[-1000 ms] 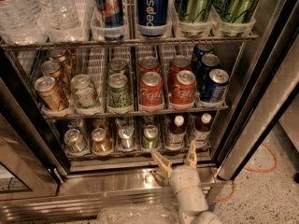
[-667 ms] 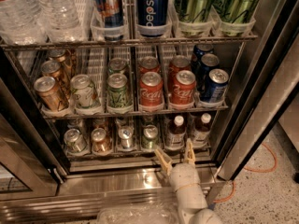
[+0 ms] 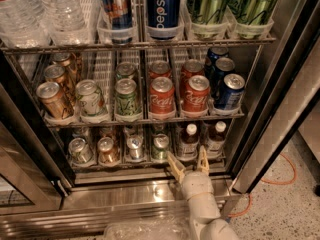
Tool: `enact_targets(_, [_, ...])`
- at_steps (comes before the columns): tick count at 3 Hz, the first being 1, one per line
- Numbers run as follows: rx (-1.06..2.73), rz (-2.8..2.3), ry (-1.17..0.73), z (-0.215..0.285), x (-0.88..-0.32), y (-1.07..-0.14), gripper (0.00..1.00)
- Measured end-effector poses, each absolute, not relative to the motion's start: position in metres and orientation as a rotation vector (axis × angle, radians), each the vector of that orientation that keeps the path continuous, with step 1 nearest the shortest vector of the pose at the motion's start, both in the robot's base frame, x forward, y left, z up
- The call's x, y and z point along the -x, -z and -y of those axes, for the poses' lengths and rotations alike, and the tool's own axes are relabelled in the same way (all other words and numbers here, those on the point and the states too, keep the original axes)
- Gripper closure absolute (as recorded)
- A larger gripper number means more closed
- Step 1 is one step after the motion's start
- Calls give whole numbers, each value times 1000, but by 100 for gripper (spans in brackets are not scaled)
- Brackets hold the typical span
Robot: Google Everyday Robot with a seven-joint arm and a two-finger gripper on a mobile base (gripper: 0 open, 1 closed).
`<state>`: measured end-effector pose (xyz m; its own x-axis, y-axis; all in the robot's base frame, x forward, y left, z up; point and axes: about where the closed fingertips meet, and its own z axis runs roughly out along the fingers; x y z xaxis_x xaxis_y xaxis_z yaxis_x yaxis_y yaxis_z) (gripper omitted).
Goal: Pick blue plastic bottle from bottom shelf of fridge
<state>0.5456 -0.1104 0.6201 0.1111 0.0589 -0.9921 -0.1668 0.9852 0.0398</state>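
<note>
Just beyond the splayed gripper [image 3: 186,156], blue plastic bottle [image 3: 189,141].

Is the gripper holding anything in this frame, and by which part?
Nothing is held. The gripper is open at the front of the bottom shelf, just before the blue plastic bottle, its fingers spread and not closed on it.

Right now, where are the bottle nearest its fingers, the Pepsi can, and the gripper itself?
Bottle [image 3: 188,143]: camera view, on its body.
Pepsi can [image 3: 162,9]: camera view, on its logo.
Gripper [image 3: 188,159]: camera view, just below the bottle, midway between its open fingers.
</note>
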Motion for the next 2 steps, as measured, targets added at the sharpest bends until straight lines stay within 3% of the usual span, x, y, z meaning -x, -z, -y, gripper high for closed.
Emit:
enact_targets(1, [80,-1453,-162,113,-552,-620,29])
enact_targets(2, [79,-1453,-156,116,-564,-621,27])
